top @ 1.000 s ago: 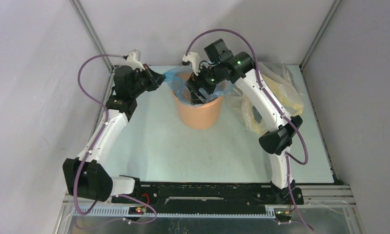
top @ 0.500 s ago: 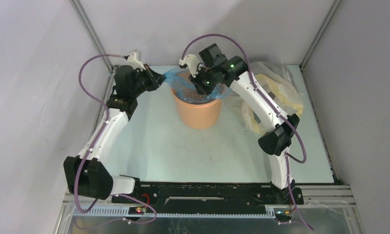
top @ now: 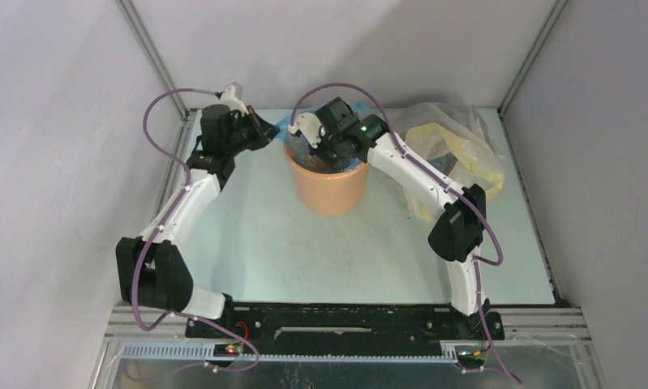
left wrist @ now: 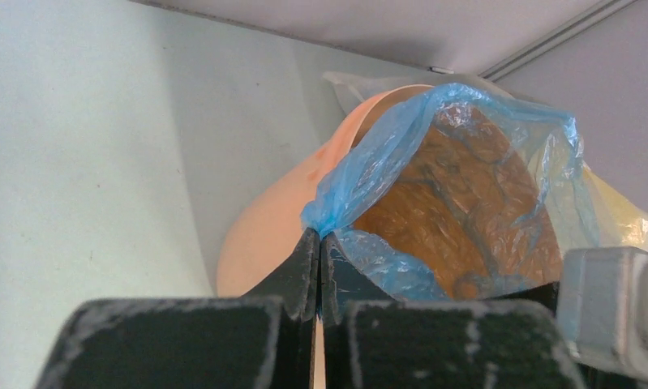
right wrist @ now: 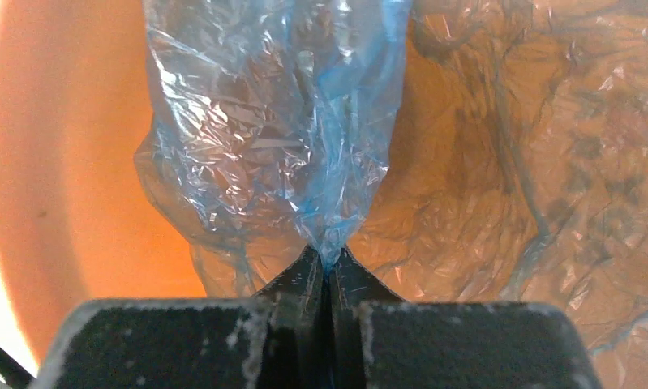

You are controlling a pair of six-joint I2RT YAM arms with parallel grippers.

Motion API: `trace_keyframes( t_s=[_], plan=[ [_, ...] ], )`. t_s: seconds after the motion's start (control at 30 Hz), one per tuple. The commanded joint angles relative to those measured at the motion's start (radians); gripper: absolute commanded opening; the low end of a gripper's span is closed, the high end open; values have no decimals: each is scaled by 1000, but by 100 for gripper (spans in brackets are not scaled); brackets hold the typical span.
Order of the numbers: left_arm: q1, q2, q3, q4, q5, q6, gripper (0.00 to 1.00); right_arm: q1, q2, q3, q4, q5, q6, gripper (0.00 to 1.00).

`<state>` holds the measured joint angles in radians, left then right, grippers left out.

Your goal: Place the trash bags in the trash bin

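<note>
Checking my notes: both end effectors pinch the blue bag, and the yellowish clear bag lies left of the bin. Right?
No: the yellowish clear bag lies right of the trash bin, per the top view; left end effector and right end effector do pinch the trash bag.

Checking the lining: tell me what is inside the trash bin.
A crinkled light-blue trash bag, pinched by the right tool, lines the trash bin. Its film covers the bin's floor, so that cannot be seen.
</note>
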<state>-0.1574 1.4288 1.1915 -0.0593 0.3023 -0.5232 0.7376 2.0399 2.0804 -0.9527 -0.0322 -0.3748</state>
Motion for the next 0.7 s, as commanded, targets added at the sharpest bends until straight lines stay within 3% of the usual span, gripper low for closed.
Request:
trace_keyframes(
  t_s=[0.0,0.17,0.33,0.5,0.67],
  plan=[
    [7,-26,7,53,27,-2,0,12,-123,10,66,-17,-14,7],
    [11,-82,-2,52,26,-4,0,29,-191,-7,52,-30,-8,20],
    [11,-106,-25,53,36,-25,0,53,-243,-53,37,-48,0,27],
    [10,-123,-56,55,39,-37,0,83,-281,-122,40,-70,17,20],
    [12,-145,-83,55,43,-42,0,99,-307,-169,53,-86,32,4]
  ],
)
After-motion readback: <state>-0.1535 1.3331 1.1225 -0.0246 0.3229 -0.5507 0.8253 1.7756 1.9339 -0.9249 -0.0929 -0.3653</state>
